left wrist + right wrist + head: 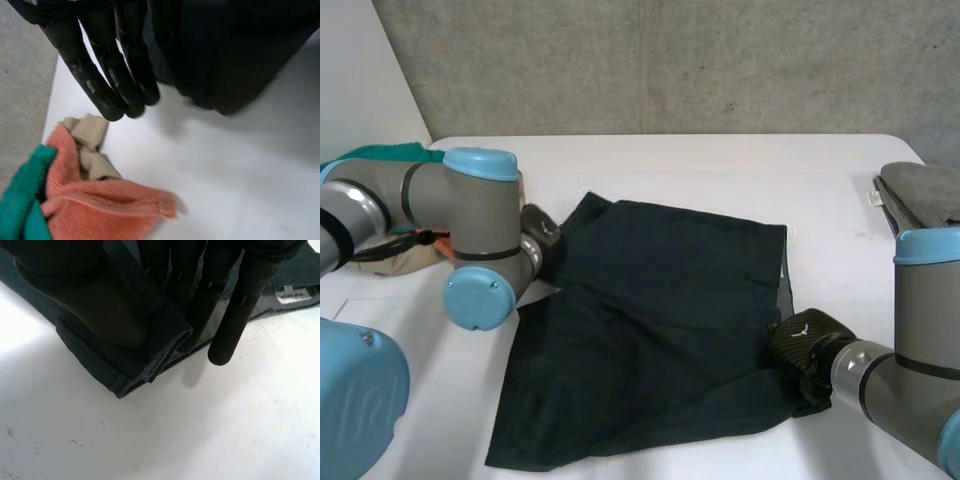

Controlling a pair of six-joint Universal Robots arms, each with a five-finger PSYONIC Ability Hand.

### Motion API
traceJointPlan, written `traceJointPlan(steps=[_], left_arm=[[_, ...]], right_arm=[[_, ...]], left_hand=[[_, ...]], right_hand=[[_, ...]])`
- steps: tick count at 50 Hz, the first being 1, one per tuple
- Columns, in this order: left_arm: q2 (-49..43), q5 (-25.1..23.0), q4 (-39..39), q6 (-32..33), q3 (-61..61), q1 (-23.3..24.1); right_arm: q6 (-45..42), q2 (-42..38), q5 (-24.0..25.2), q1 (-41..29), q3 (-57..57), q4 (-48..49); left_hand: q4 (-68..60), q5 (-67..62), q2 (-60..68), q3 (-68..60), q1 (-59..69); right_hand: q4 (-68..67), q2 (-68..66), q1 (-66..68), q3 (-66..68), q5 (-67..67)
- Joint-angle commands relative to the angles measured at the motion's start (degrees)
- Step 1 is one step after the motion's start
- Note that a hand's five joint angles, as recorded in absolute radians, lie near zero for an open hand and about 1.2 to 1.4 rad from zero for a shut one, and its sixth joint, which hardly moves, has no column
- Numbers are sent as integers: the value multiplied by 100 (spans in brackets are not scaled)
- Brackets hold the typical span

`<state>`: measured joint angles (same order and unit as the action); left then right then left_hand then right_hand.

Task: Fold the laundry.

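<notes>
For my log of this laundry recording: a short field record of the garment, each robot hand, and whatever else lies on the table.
garment: dark garment, spread out on the white table
left robot hand: fingers straight, beside the garment's far left corner, holding nothing
right robot hand: thumb and fingers pinching the garment's hem at its right edge
other laundry: pile of green, orange and beige cloths by the left robot hand's fingertips
other item: grey item at the table's right edge
</notes>
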<state>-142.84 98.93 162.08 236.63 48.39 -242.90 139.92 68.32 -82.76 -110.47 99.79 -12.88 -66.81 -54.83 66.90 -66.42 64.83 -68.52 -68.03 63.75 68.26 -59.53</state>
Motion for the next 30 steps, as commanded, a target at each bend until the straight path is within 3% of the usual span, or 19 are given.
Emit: traceJointPlan(steps=[1, 8, 14, 24, 30], left_arm=[[545, -252, -334, -1143, 13, 59], [1503, -102, -510, -2120, 328, -143], [2672, -532, -607, -2859, 1566, -345], [4490, -1270, -651, -3115, 4412, -276], [4695, -1280, -503, -3141, 5250, 23]], right_arm=[[52, 102, -83, -176, -109, -83], [254, 304, -92, -247, -144, -22], [720, 375, -83, -238, -276, 110], [2257, 234, -153, -1, -636, 347], [2575, 243, -390, 113, -672, 400]], left_hand=[[4601, 4404, -4610, 4562, -4403], [4802, 4604, -4811, 4763, -4604], [4668, 4470, -4676, 4629, -4469], [3357, 3160, -3366, 3319, -3159], [4042, 3844, -4050, 4003, -3843]], right_hand=[[-1148, -1197, 1625, 1174, -1047], [-1148, -1197, 1625, 1174, -1047], [-1148, -1197, 1625, 1174, -1047], [-1148, -1197, 1625, 1174, -1047], [-1148, -1197, 1625, 1174, -1047]])
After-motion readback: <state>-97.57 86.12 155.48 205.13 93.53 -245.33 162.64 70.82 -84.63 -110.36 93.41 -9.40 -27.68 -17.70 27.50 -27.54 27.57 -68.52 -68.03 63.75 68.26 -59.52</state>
